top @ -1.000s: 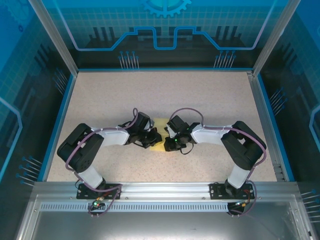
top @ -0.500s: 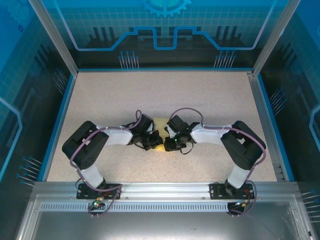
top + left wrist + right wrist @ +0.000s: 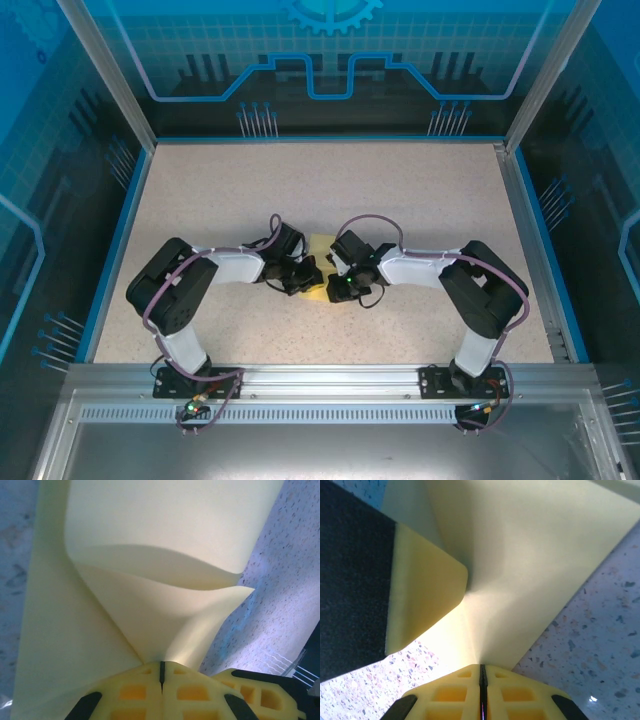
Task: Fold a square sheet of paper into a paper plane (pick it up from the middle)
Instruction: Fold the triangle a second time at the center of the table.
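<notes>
Fingers (image 3: 131, 695) of left gripper (image 3: 161, 666): pressed fully together, with a fold of the square sheet of paper (image 3: 150, 520) nipped at the very tips. Loose layers fan out and billow ahead of them.

Fingers (image 3: 455, 695) of right gripper (image 3: 481, 669): likewise closed tight, the sheet caught between the tips and spreading ahead and to the right.

Sheet, position: spans the short gap between the two sets of fingertips, partly folded, low over the speckled tabletop (image 3: 300, 190). No plane shape yet.

Hazards, as judged:
- Tearing: both grips are on one thin sheet. If the tips pull apart or twist against each other, the paper may rip at a pinch point.
- Slipping: only a sliver is held at each tip, so a tug could free it and undo the fold.
- Stray crease: the bulging layer ahead of the left fingertips could flatten crooked if pressed down as it lies.

Surroundings:
- Yellow pad (image 3: 420, 590) on a black body, just left of the right fingertips and touching the sheet; probably the other gripper's finger. Collision risk, with little room to turn.
- Purple cables (image 3: 375, 222) loop above both wrists, off the paper.
- Blue rim (image 3: 125, 230): well apart from either set of fingers.
</notes>
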